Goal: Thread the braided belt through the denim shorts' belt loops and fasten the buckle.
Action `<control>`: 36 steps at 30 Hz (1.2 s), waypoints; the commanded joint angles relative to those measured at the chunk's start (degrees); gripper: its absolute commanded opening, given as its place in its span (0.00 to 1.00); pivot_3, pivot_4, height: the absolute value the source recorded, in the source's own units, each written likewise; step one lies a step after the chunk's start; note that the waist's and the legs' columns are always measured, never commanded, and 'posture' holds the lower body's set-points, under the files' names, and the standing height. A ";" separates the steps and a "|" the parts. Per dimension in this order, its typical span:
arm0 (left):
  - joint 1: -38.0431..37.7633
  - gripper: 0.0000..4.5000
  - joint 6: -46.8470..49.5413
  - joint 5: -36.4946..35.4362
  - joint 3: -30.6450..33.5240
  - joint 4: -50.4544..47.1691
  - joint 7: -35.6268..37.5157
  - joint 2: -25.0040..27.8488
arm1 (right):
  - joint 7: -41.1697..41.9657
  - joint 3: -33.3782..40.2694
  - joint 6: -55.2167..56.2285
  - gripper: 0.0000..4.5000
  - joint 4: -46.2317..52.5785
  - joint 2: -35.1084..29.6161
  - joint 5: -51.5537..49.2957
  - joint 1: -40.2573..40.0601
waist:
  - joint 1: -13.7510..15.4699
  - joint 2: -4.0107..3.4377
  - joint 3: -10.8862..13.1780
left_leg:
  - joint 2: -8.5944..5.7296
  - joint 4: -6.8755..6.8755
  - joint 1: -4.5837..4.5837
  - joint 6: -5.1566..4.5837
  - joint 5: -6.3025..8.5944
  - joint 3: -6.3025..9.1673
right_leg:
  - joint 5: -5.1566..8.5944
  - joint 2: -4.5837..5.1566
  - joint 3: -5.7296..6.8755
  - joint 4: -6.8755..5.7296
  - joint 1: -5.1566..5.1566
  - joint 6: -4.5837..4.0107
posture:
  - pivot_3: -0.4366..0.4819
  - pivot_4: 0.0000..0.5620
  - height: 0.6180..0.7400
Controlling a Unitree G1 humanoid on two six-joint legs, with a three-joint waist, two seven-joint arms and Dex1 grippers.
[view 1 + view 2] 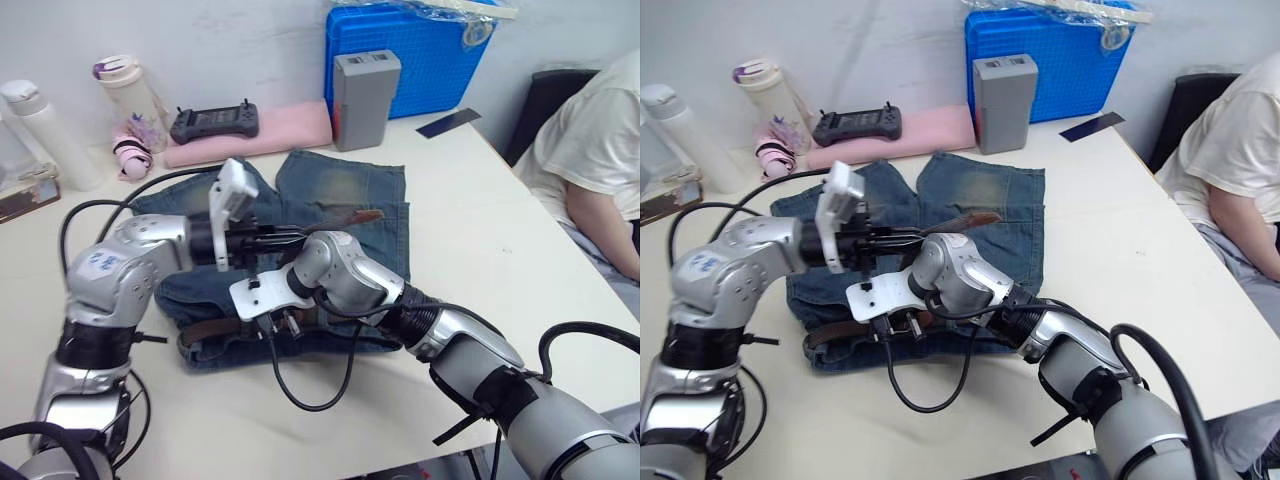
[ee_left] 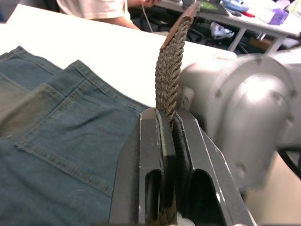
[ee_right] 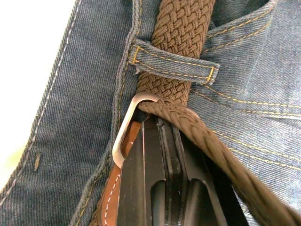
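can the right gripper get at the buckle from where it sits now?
Probably yes. In the right wrist view the right gripper sits right at the buckle, just below a belt loop that the braided belt already passes under. A belt strand crossing its fingers may crowd the grasp.

Head pair high and wide, wrist pair pressed in close.
Looking forward and down across the table (image 1: 480, 250) from two slightly offset eyes, sharing the denim shorts (image 1: 350, 200); peering along each gripper's fingers, nearly against the braided belt (image 3: 181, 28).
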State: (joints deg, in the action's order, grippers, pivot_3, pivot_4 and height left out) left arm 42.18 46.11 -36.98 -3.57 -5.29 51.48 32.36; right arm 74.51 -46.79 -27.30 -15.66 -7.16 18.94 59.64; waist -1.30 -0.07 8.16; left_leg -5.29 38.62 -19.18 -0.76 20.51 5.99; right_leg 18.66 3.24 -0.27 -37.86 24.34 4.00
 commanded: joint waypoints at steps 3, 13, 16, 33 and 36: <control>15.47 0.00 -9.89 -1.62 0.68 1.79 4.43 -11.42 | 3.30 -10.70 -0.11 0.01 -9.14 1.57 3.43 -8.33 | 0.37 -0.04 -0.03 | -0.06 0.11 -0.01 -0.01 0.00 0.00 | -0.01 0.05 -0.02 -0.03 -0.03 0.01 | 0.48 0.27 0.75; 23.79 0.00 -13.96 1.51 1.56 11.59 7.42 -22.92 | 5.95 -9.03 0.33 0.01 -7.86 1.67 5.55 -9.84 | 2.85 -0.06 -0.03 | -0.21 0.41 -0.05 -0.02 0.00 0.43 | -0.04 0.18 0.33 0.11 -0.34 0.08 | 0.48 0.27 0.75; 22.82 0.00 -13.51 2.47 3.32 10.62 6.62 -21.53 | 6.26 -8.16 0.56 0.01 -7.83 1.79 6.14 -10.44 | 2.84 -0.06 -0.03 | -0.28 0.43 -0.04 -0.03 -0.01 0.63 | -0.05 0.22 0.40 0.16 -0.46 0.09 | 0.48 0.27 0.75; -25.88 0.00 -26.43 18.04 20.76 -10.99 2.53 10.28 | -8.40 10.75 -1.35 0.01 8.57 0.57 0.48 -16.17 | -0.28 0.01 0.06 | -0.06 -0.44 -0.04 0.48 -0.02 1.02 | 0.12 -0.34 0.04 0.09 0.29 -0.30 | 0.48 0.27 0.75; -30.25 0.00 -26.70 17.46 22.58 -13.15 0.73 10.22 | -10.65 13.35 -2.60 0.01 13.32 -0.43 -0.67 -17.36 | -0.15 0.02 0.14 | 0.05 -0.48 -0.06 0.56 0.03 1.06 | 0.17 -0.45 0.03 0.12 0.29 -0.45 | 0.48 0.27 0.75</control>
State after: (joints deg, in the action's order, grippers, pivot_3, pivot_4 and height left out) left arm 11.95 20.62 -19.08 16.54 -15.64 53.57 41.73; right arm 64.71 -33.64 -28.16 -3.56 -6.92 18.79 43.13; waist -1.45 -0.06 8.30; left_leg -5.24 38.13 -19.26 -0.22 20.55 7.05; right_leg 18.83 2.80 -0.23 -37.72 24.63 3.56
